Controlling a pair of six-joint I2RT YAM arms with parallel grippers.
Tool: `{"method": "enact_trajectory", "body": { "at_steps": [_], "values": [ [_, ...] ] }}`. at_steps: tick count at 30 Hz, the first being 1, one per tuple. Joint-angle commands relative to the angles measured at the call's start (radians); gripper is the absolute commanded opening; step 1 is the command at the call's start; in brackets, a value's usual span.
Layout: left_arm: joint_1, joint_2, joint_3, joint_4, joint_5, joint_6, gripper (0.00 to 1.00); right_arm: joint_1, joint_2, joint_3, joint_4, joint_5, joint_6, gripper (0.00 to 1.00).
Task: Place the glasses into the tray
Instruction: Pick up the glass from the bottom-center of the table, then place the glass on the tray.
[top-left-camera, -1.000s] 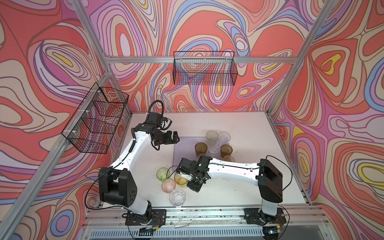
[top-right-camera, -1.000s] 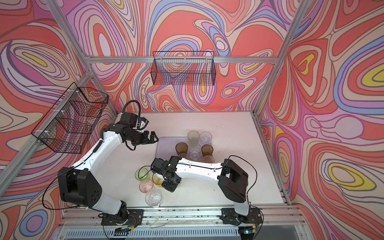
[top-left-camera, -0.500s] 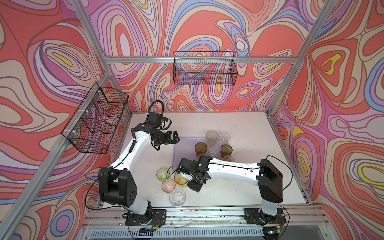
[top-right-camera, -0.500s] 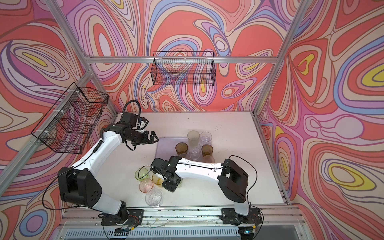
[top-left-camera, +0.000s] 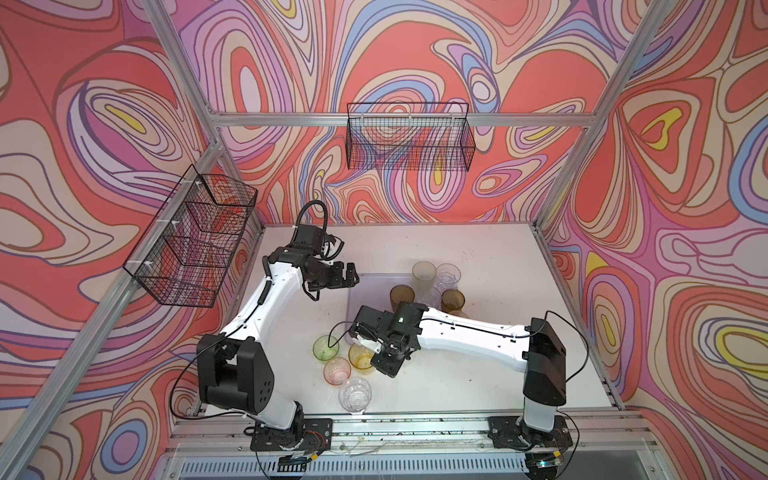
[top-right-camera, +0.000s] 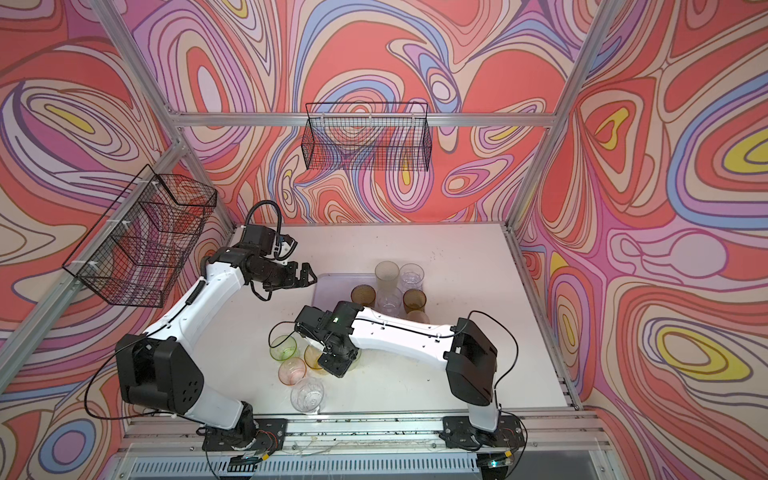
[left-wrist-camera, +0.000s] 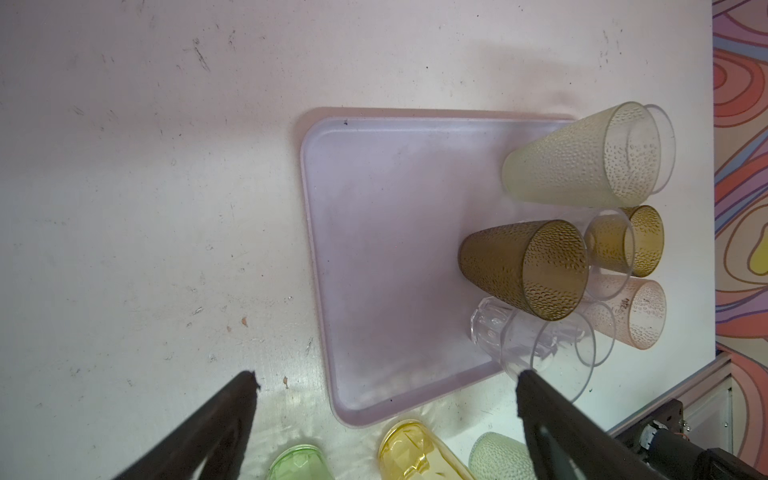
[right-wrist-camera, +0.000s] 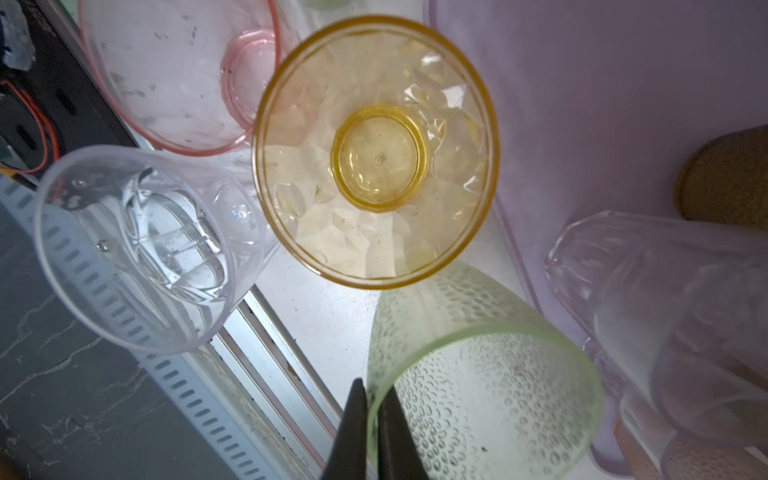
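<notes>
- right gripper (right-wrist-camera: 371, 432) clamped on the rim of the pale green glass (right-wrist-camera: 478, 395), just beside the tray (right-wrist-camera: 602, 104)
- left gripper (top-left-camera: 350, 277) jaws wide apart, holding nothing, near the tray's corner

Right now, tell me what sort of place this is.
Probably a robot test cell, not a kitchen: an aluminium frame with swirl-printed walls boxes in the table, and the left arm and right arm are bolted to its front rail.

Right arm (top-left-camera: 469, 332) hides part of the tray (top-left-camera: 368, 287).
</notes>
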Motion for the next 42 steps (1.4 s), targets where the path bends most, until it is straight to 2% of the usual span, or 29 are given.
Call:
{"method": "enact_trajectory", "body": {
  "at_steps": [1, 10, 22, 42],
  "values": [
    [0.003, -0.021, 0.017, -0.019, 0.004, 0.008, 1.0, 0.008, -0.038, 0.053, -0.052, 0.028, 0.011, 0.0],
    [0.003, -0.025, 0.017, -0.017, 0.006, 0.007, 1.0, 0.008, -0.037, 0.155, -0.132, 0.08, 0.01, 0.0],
    [0.003, -0.028, 0.017, -0.017, 0.008, 0.006, 1.0, 0.005, 0.005, 0.262, -0.195, 0.23, 0.003, 0.0],
    [0.004, -0.033, 0.019, -0.019, 0.004, 0.009, 1.0, -0.1, 0.097, 0.468, -0.237, 0.352, -0.033, 0.0]
  ]
}}
